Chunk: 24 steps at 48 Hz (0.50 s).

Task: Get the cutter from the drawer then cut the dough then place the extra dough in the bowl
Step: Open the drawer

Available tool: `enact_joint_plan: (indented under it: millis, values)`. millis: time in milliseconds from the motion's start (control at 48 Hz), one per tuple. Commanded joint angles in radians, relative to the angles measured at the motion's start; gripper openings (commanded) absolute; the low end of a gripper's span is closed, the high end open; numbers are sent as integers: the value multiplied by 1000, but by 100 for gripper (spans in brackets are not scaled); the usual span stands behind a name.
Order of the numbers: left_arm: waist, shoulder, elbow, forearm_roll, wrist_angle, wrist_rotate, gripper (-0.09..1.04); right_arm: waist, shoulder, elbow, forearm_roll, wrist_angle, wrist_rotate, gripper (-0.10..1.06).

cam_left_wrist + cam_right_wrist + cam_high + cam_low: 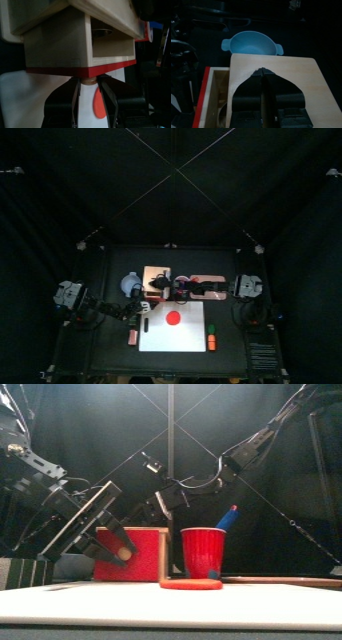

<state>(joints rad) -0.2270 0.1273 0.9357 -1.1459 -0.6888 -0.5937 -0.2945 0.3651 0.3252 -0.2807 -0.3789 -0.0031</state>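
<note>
From above, the red dough (174,316) lies on the white board (187,335), with the wooden box (160,278) behind it. From the front, the left gripper (122,551) meets the red drawer front (144,566). On the left wrist, the jaws clamp the drawer knob (89,79), and what seems to be the cutter (101,33) sits in the open drawer. On the right wrist, the right gripper (263,74), jaws closed together, rests on the box top, with the bowl (251,43) beyond.

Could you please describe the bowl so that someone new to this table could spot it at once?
Find the white cutting board in the middle of the table; just behind it stands the pale wooden box. The bowl sits left of the box in the top view. It is round, blue-grey, with two small handles, unlike the tall red cup right of the box.
</note>
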Motion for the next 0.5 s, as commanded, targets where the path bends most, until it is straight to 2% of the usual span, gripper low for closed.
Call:
enact_joint_plan:
  millis: [21, 500]
  values:
    - [-23, -12, -8, 0, 12, 0, 58, -3, -26, -8, 0, 8, -2, -1]
    - [-57, -5, -11, -9, 40, 0, 58, -6, -26, -14, -2, 15, -3, -1]
